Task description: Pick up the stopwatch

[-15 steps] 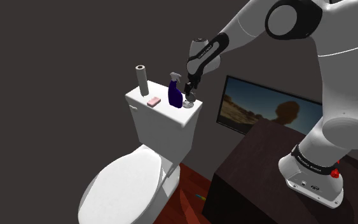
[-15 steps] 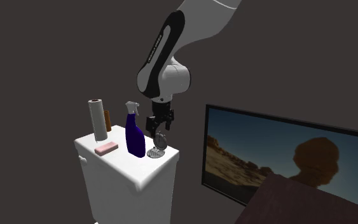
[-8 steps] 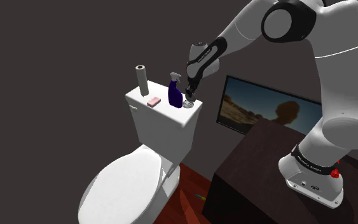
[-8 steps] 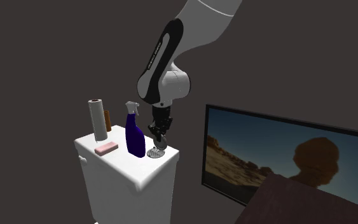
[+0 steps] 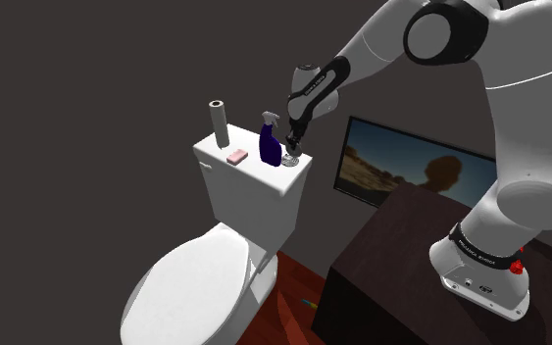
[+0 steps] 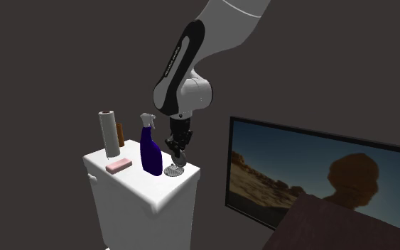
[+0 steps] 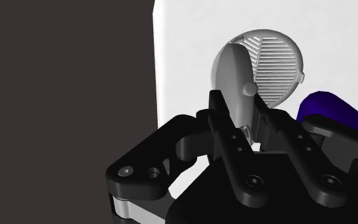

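Observation:
The stopwatch (image 7: 234,76) is a grey round disc standing on edge near the corner of the white toilet tank lid (image 6: 138,186), with a ribbed round part (image 7: 278,63) lying flat beside it. My black gripper (image 7: 244,113) comes straight down on it, and both fingers clasp the upright disc's upper part. In the second exterior view the gripper (image 6: 177,150) sits just above the stopwatch (image 6: 175,170), right beside a dark blue spray bottle (image 6: 150,153). The shoulder view shows the gripper (image 5: 292,147) shut on the stopwatch (image 5: 289,163) at the lid's end.
A paper roll (image 6: 109,133) and a pink bar (image 6: 119,165) also stand on the lid, with the spray bottle (image 5: 270,147) touching-close to the hand. Below are the toilet's closed seat (image 5: 195,289), a wall screen (image 5: 411,172) and my dark stand (image 5: 401,265).
A second ago the fingers stood open above the stopwatch; the hand dropped slightly and shut on it. Nothing has moved in the last half second.

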{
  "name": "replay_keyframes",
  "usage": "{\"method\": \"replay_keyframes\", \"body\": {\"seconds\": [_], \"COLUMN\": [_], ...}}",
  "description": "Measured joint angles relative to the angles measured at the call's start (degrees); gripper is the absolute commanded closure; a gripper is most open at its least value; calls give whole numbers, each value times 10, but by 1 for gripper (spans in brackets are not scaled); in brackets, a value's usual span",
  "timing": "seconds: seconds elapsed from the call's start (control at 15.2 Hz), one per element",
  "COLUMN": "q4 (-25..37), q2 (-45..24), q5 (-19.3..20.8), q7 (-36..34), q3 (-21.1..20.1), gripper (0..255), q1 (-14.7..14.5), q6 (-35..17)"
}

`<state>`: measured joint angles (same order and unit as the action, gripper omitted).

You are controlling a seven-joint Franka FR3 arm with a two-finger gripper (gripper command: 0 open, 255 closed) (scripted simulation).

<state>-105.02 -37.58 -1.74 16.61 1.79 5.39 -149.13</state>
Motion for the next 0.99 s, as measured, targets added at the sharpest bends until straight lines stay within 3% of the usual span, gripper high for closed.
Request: {"method": "replay_keyframes", "body": {"seconds": [0.99], "q4": [-5], "q2": [78], "q5": [4], "q7": [-2], "q3": [3], "gripper": [255], "q1": [-2], "q6": [73]}}
